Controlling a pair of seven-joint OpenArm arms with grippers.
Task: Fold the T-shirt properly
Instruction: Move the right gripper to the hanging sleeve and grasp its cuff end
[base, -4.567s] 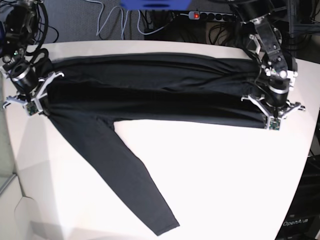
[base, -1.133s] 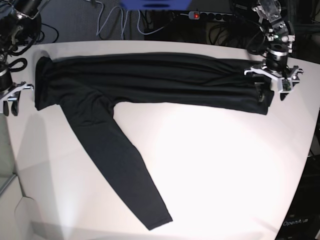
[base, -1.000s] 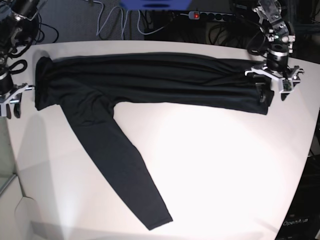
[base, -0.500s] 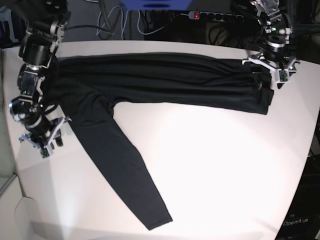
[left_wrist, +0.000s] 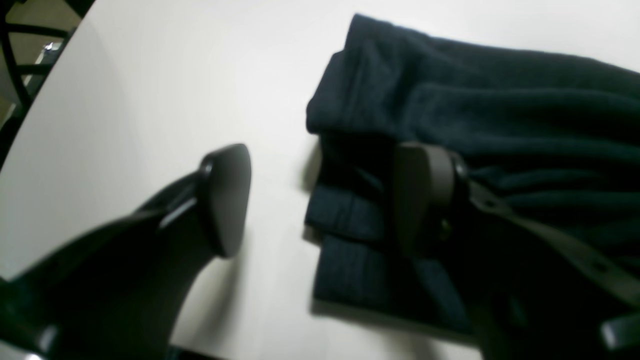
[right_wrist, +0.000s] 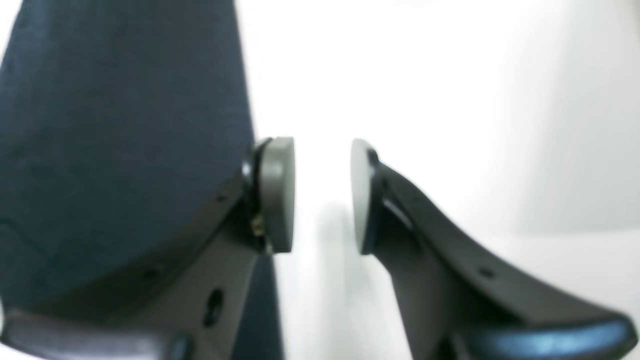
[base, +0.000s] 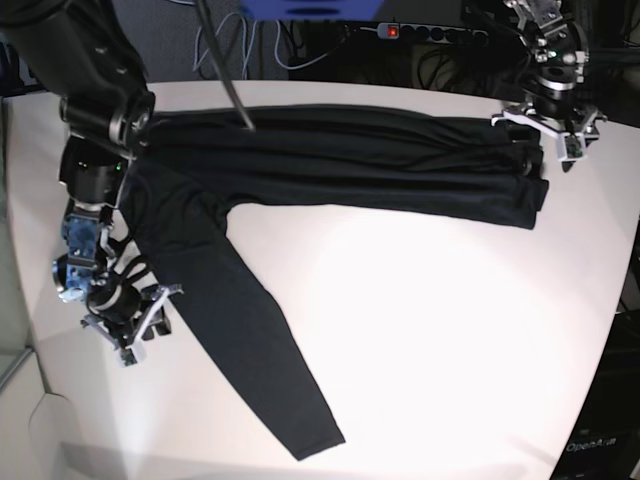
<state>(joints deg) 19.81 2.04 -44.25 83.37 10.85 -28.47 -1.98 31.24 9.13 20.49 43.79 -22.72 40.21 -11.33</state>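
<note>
The T-shirt (base: 340, 165) is spread as a long band across the white table (base: 450, 330), one sleeve (base: 245, 345) trailing free (not yet folded in). Beside that sleeve the right gripper (base: 128, 325) is held part-open and empty; the sleeve probably must be pinched next. The left gripper (base: 548, 135) is held wide apart over the hem.

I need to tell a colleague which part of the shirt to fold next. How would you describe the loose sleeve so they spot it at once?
On the white table lies a black T-shirt folded into a long band. The sleeve leaves its left end and runs diagonally toward the near edge, the only part sticking out.
</note>
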